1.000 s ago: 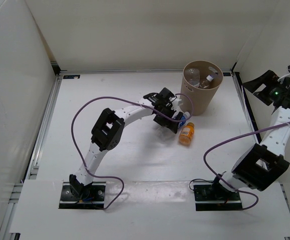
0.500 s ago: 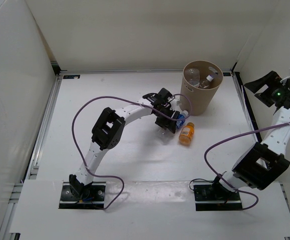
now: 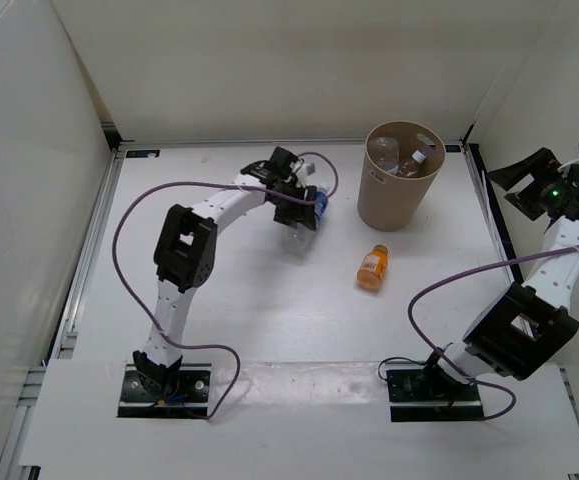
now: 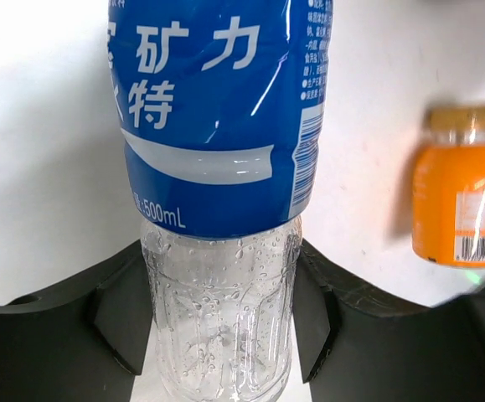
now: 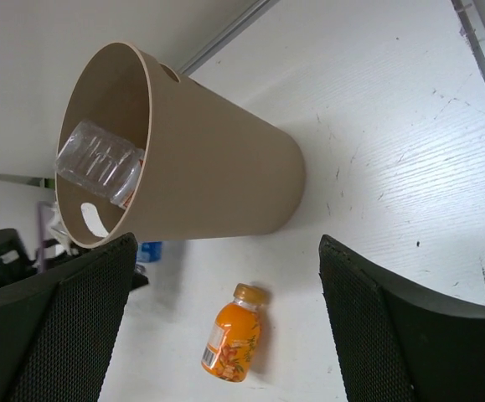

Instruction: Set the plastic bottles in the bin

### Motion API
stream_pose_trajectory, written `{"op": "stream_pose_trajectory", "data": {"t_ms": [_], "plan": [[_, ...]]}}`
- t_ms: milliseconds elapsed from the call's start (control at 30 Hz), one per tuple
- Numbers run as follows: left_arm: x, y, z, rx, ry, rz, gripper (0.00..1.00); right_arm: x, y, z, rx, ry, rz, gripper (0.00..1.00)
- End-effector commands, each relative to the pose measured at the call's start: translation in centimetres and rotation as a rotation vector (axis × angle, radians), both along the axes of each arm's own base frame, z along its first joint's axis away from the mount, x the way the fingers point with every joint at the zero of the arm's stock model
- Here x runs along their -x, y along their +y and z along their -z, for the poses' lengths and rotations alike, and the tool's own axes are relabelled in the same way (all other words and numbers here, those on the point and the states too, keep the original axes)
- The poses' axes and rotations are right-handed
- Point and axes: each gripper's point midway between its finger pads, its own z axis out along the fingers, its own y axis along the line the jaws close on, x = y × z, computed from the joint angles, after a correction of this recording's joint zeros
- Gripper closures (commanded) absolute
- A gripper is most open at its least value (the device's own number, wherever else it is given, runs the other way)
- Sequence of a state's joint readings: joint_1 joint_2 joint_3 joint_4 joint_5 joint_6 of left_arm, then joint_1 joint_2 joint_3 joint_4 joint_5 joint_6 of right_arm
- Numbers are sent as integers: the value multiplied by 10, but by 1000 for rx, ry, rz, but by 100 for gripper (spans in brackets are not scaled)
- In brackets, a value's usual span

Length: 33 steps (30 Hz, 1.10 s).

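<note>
At about 1 o'clock on the white bench, seen from where the arms are bolted, the tan bin stands upright near the far right corner. Two clear bottles lie inside it, leaning against the inner wall, and one shows a white cap.

Roughly at 9 o'clock from the bin, and apart from it, the left end effector is clamped on the blue-labelled bottle. Its black fingers press both sides of the clear, ribbed part of the body, with the blue label extending out beyond them. Droplets cling to the inside of the clear plastic.

At 6 o'clock from the bin, the short orange bottle lies on its side on the bench, its cap pointing toward the bin. Nothing is touching it.

Out at 3 o'clock, beyond the right edge of the bench, the right end effector is raised and faces the bin. Its two fingers are spread wide with nothing between them. A purple cable loops from that arm down toward its base.
</note>
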<state>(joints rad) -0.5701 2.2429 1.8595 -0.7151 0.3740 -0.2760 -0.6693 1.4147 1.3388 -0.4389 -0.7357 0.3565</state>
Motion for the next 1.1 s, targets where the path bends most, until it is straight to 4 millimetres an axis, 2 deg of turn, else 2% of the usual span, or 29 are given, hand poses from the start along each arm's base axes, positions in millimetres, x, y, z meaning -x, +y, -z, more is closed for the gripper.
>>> {"op": "stream_pose_trajectory", "data": {"t_ms": [0,33,67,100,167,200,233,300,333,367,400,467,500,533,567,600,633,667,700,767,800,833,1000,1067], "plan": [[-31,18,-99,74,-228,-98,66,-3,-2,-5,-18,-23,16,10],[-40,26,-107,71,-259,-132,66,-4,0,-5,-21,-23,13,10],[-43,26,-125,94,-303,-141,66,-4,1,-6,-21,-25,9,10],[-55,23,-151,139,-391,-158,65,-5,3,-4,-26,-22,5,10],[-63,23,-179,178,-466,-174,64,-3,5,-4,-25,-20,3,10],[-70,18,-201,217,-513,-182,64,-3,7,-4,-26,-21,-1,10],[-74,15,-210,236,-533,-185,63,-3,7,-3,-25,-20,-2,10],[-82,6,-263,327,-622,-183,63,-1,7,-3,-29,-17,0,10],[-89,-3,-270,372,-637,-182,59,0,7,-2,-32,-14,2,10],[-92,-7,-303,445,-680,-196,58,1,8,-2,-33,-15,1,10],[-92,-15,-307,486,-677,-178,58,2,7,-2,-30,-15,4,10],[-99,-30,-344,622,-724,-189,56,3,7,0,-32,-12,4,10],[-97,-37,-351,648,-731,-184,56,4,6,-1,-35,-13,6,10],[-103,-44,-349,676,-716,-198,56,4,8,0,-40,-10,3,10],[-101,-49,-377,730,-766,-190,56,5,7,-1,-39,-11,6,10],[-99,-56,-383,756,-777,-185,56,6,8,-1,-38,-13,2,10],[-94,-60,-400,801,-788,-197,56,6,7,-2,-37,-14,4,10],[-103,-69,-389,804,-785,-208,56,6,7,-3,-36,-15,2,10],[-96,-73,-409,848,-815,-205,56,6,6,-3,-37,-16,4,10],[-101,-88,-398,845,-814,-224,55,6,4,-3,-35,-16,7,10],[-98,-90,-407,864,-832,-226,55,7,4,-4,-35,-18,9,10],[-96,-101,-400,858,-824,-237,55,6,5,-5,-35,-20,5,10],[-84,-129,-386,839,-819,-241,53,7,2,-5,-39,-19,11,10],[-77,-137,-392,852,-828,-242,53,7,3,-7,-37,-23,8,10]]}}
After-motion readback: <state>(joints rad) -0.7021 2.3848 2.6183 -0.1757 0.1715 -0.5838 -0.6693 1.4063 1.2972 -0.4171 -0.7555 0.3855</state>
